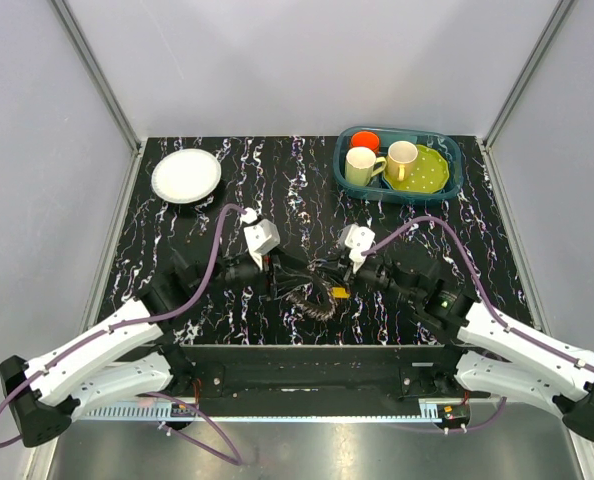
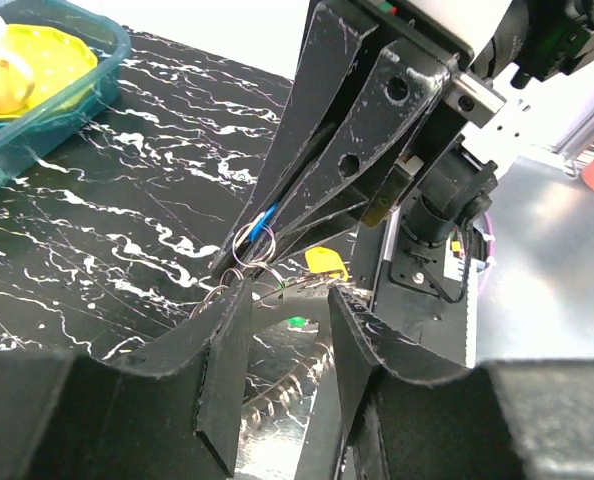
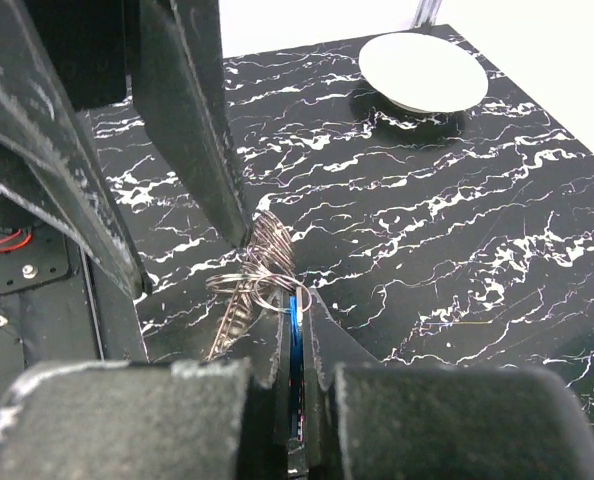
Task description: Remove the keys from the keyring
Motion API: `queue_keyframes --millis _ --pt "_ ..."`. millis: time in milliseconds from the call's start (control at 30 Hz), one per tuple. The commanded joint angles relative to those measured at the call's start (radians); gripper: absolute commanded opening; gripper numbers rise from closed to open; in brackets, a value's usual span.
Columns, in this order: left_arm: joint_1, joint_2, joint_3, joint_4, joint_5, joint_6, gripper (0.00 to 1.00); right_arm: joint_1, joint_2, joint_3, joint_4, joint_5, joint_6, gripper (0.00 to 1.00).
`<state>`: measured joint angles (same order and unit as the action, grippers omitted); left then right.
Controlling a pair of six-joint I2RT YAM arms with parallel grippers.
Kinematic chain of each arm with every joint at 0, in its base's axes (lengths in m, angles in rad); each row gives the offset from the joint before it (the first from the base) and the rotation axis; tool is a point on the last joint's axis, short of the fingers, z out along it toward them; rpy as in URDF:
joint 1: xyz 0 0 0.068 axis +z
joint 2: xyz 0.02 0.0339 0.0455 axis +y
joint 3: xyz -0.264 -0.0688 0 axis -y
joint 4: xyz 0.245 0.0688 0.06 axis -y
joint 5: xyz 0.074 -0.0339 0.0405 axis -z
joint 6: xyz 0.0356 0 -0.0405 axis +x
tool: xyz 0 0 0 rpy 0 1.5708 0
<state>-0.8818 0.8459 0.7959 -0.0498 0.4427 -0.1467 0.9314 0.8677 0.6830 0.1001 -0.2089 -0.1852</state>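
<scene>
The keyring is a tangle of thin wire loops, lifted just above the black marbled table between my two grippers. The grey keys hang from it in a toothed row, which also shows in the left wrist view. My right gripper is shut on a blue-headed key at the loops. My left gripper is open beside the bunch, with nothing held between its fingers. A yellow tag and a green tag hang behind. In the top view the left gripper and the right gripper nearly meet tip to tip.
A round white plate sits at the back left, also in the right wrist view. A teal basin at the back right holds two mugs, a yellow-green plate and an orange cup. The table's front edge is just below the grippers.
</scene>
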Motion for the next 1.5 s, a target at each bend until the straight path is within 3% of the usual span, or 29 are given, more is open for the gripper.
queue_keyframes --millis 0,800,867,900,933,1000,1467 --pt "-0.013 0.016 0.057 0.068 -0.082 0.053 0.39 0.001 0.022 0.107 0.023 0.054 0.062 0.0" --pt "-0.019 0.081 0.097 0.034 -0.137 0.137 0.41 0.003 0.045 0.155 -0.034 0.066 0.128 0.0" --pt "-0.019 0.081 0.098 0.036 -0.131 0.139 0.35 0.003 0.04 0.153 -0.036 0.068 0.127 0.0" --pt "-0.019 0.081 0.097 0.036 -0.119 0.141 0.28 0.004 0.037 0.15 -0.036 0.069 0.127 0.0" --pt "-0.019 0.082 0.098 0.033 -0.114 0.139 0.08 0.003 0.033 0.147 -0.037 0.069 0.125 0.0" --pt "-0.019 0.082 0.103 0.01 -0.107 0.139 0.0 0.003 0.024 0.144 -0.036 0.074 0.124 0.0" --pt "-0.003 -0.018 0.032 0.114 -0.067 0.015 0.0 0.004 -0.085 0.029 -0.031 0.072 0.089 0.0"
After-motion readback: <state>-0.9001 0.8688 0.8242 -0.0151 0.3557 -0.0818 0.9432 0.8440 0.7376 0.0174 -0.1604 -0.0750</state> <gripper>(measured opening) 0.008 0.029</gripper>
